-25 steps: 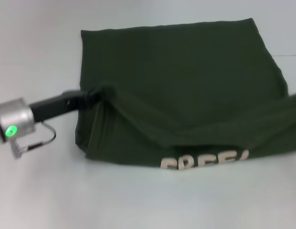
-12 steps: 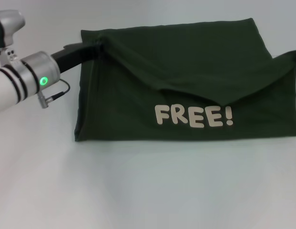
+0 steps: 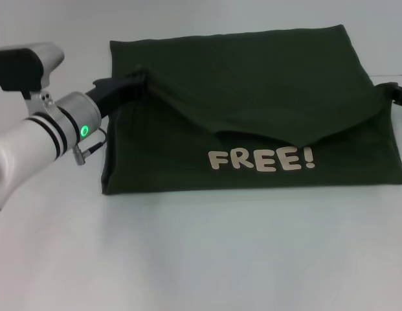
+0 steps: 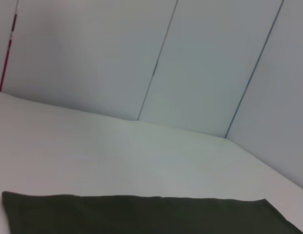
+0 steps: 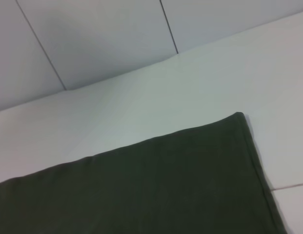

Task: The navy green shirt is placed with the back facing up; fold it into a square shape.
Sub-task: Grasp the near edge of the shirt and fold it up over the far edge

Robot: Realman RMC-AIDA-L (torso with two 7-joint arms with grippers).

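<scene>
The navy green shirt (image 3: 252, 103) lies on the white table (image 3: 201, 259), its folded flap apparently pinched by the left gripper (image 3: 137, 79) and right gripper (image 3: 398, 91), and uneven release could skew it.

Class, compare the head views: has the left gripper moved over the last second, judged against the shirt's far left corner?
Yes. The left gripper has travelled away from the robot, toward the far left corner of the navy green shirt, carrying the shirt's near edge with it.
</scene>
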